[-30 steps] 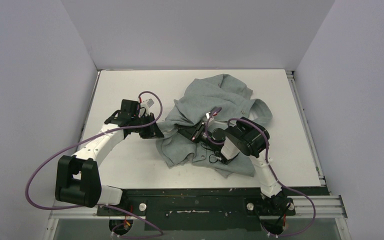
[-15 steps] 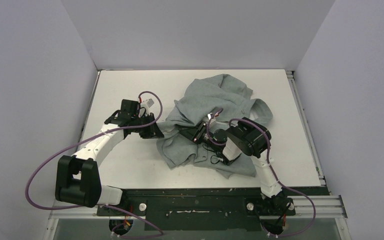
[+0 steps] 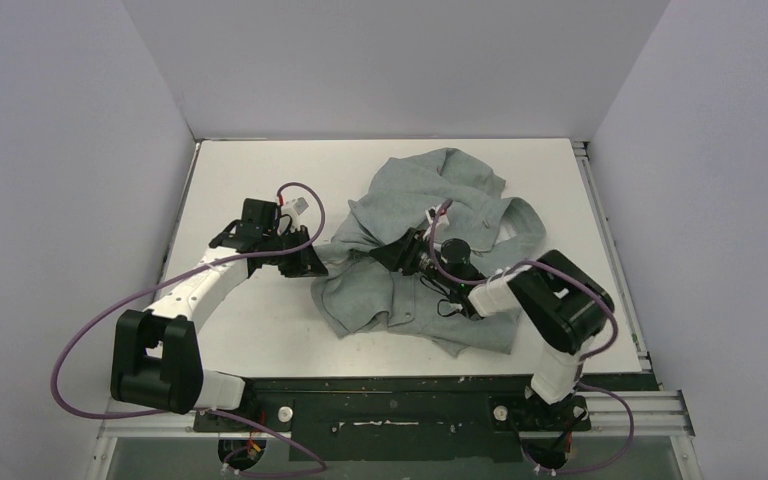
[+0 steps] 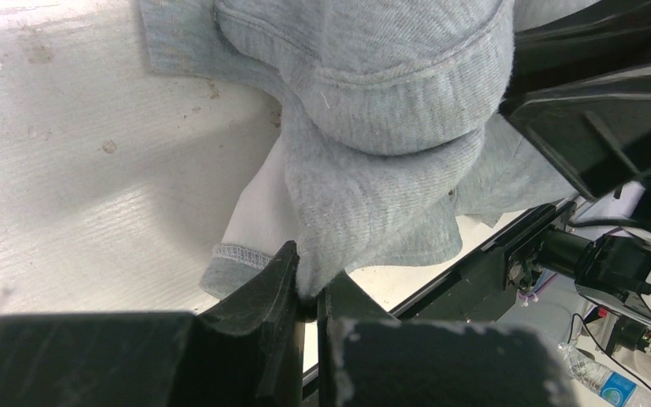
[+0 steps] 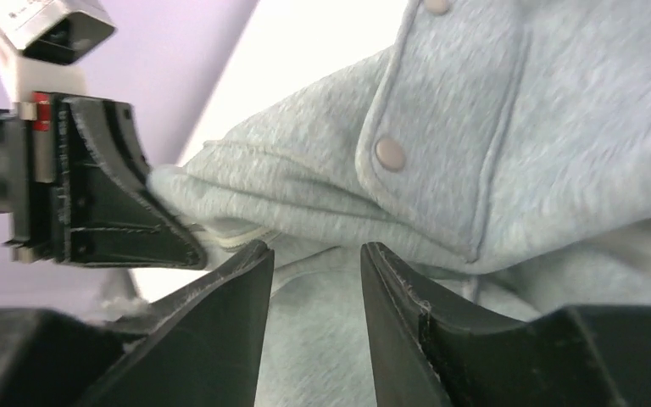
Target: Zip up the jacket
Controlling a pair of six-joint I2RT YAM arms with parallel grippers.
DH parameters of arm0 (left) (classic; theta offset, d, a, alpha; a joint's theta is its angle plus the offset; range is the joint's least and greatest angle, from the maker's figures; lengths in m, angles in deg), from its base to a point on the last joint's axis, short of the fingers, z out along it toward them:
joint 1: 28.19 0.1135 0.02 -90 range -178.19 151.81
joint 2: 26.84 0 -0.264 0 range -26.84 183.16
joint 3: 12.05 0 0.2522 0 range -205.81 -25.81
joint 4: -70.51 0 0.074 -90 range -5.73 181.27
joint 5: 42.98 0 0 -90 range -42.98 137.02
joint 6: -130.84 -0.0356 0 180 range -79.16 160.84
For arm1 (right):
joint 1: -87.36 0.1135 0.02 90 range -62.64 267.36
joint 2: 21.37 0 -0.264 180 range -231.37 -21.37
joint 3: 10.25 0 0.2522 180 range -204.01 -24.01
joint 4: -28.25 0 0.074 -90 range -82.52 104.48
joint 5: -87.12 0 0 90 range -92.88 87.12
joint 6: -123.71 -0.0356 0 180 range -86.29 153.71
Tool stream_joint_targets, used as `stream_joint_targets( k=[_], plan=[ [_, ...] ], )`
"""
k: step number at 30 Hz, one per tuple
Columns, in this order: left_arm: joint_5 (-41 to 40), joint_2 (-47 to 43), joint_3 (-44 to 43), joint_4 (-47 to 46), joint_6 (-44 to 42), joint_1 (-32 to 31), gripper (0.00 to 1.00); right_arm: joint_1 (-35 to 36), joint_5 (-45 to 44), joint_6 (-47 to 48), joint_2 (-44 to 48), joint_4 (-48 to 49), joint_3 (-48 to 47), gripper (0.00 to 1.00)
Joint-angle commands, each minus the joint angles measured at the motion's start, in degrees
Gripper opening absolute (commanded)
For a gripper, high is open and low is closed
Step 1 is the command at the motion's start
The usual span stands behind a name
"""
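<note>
The light grey jacket (image 3: 440,195) lies crumpled on the white table (image 3: 250,170), right of the middle. My left gripper (image 3: 317,262) holds its left edge. In the left wrist view this gripper (image 4: 308,292) is shut on a fold of jacket fabric (image 4: 390,93), lifted a little off the table. My right gripper (image 3: 378,254) reaches left across the jacket's middle, close to the left one. In the right wrist view it (image 5: 315,254) stands open over the grey cloth (image 5: 559,127), with nothing pinched between the fingers. A flap with snap buttons (image 5: 389,153) lies just ahead of it.
Purple walls close in the table on three sides. A black rail (image 3: 410,392) with both arm bases runs along the near edge. The right arm's elbow (image 3: 560,305) hangs over the bare table right of the jacket. Purple cables (image 3: 90,340) loop off both arms.
My right gripper has opened and moved a little up and right over the jacket, and that arm's elbow swung out to the right. The left arm has kept still with its grip.
</note>
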State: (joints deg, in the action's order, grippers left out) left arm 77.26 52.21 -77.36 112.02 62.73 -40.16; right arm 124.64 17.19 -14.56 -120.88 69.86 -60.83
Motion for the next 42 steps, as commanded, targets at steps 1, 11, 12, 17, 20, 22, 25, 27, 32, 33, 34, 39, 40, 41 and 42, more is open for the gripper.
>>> stream_joint_targets(
  k=[1,11,12,17,20,22,25,27,32,33,34,39,40,41,42],
  plan=[
    [0.2,0.4,-3.1,-1.6,0.0,0.4,0.0,2.1,-13.7,23.9,9.1,-39.8,-9.7,0.45],
    [-0.1,0.6,-4.8,-0.8,-0.3,0.5,0.0,0.0,-47.2,37.1,23.0,-71.6,-21.2,0.66],
    [-0.1,0.6,-4.9,-0.8,-0.3,0.5,0.0,-2.0,-48.3,37.8,23.8,-73.2,-21.6,0.73],
    [0.0,0.8,-4.9,-1.0,-0.2,0.5,0.0,-6.2,-40.2,39.2,32.2,-68.2,-14.6,1.0],
    [-0.3,0.8,-5.0,-0.7,-0.3,0.5,0.0,-8.0,-26.2,36.7,35.1,-65.3,-12.0,1.0],
    [-0.5,0.8,-5.0,-0.3,-0.7,0.6,0.0,-7.7,-14.9,35.5,34.3,-63.8,-11.7,1.0],
    [-0.9,1.2,-5.1,0.1,-1.0,0.6,0.0,-4.1,-4.9,31.3,33.1,-55.6,-8.2,1.0],
    [-0.9,1.3,-5.1,0.1,-1.0,0.7,0.0,0.2,-5.1,29.1,32.0,-49.1,-5.7,1.0],
    [-1.1,1.2,-5.2,0.1,-0.9,0.7,0.0,5.2,-0.8,24.1,24.0,-37.0,-4.5,1.0],
    [-1.2,1.2,-5.2,0.2,-0.9,0.7,0.0,5.2,1.0,23.1,22.0,-34.2,-4.4,0.99],
    [-1.3,1.1,-5.2,0.2,-0.9,0.7,0.0,5.2,2.9,22.3,20.0,-32.0,-4.7,0.96],
    [-1.2,1.3,-5.1,0.7,-1.1,0.8,0.0,4.8,7.9,21.2,9.1,-22.2,-7.4,0.71],
    [-1.4,1.3,-5.2,0.9,-1.2,0.8,0.0,4.4,8.7,21.0,7.1,-20.5,-8.2,0.67],
    [-1.4,1.2,-5.2,1.0,-1.4,0.8,0.0,4.0,9.3,20.8,5.1,-19.8,-9.2,0.64],
    [-1.5,1.1,-5.2,1.1,-1.4,0.9,0.0,3.7,10.1,20.6,3.3,-19.4,-10.5,0.61]
  ],
)
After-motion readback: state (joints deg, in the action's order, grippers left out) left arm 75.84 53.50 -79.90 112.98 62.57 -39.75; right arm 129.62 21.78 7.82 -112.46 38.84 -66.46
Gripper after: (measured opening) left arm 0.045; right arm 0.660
